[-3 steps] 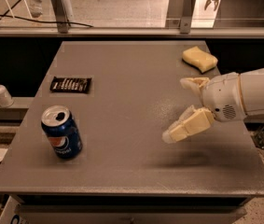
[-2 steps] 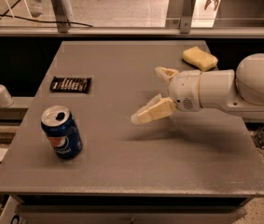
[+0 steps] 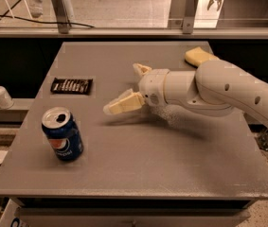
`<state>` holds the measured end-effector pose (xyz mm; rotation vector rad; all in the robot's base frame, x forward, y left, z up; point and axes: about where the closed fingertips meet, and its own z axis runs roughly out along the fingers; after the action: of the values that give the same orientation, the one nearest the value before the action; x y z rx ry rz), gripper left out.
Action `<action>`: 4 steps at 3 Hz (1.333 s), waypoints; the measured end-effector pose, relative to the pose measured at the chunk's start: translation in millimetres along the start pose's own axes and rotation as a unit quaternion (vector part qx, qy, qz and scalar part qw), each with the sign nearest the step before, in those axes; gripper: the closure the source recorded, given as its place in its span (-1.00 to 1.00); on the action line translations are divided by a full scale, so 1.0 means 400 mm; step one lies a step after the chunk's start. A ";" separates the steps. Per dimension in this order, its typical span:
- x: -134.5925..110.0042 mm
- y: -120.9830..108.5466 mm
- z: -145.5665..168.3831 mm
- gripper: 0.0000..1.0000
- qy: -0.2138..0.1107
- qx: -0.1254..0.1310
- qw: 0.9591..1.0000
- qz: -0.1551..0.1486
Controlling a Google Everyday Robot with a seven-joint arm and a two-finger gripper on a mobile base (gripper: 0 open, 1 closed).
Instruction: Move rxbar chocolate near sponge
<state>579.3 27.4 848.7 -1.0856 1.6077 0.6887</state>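
Camera view. Found the gripper poised over the middle of the grey table, reaching in from the right on the white arm. Saw its two cream fingers spread wide apart, clasping nothing (cast a shadow on the tabletop beneath the lower one). Found the rxbar chocolate lying flat near the table's left edge, left of the gripper and clear of it. Spotted the sponge by the far right corner, partly hidden behind the arm, well apart from the bar. Noted a blue Pepsi can standing upright at the front left, nearer the camera than the bar. Noted a pump bottle on a ledge off the table's left side.
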 end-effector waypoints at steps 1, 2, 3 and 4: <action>0.012 0.028 0.024 -1.00 -0.001 -0.002 1.000 -0.006; 0.019 0.051 0.070 -1.00 0.001 0.002 1.000 -0.011; 0.022 0.068 0.119 -1.00 0.002 0.012 1.000 -0.017; 0.001 0.071 0.172 -1.00 -0.005 0.024 0.999 -0.023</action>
<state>583.5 97.8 825.1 -1.0794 1.5784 0.6218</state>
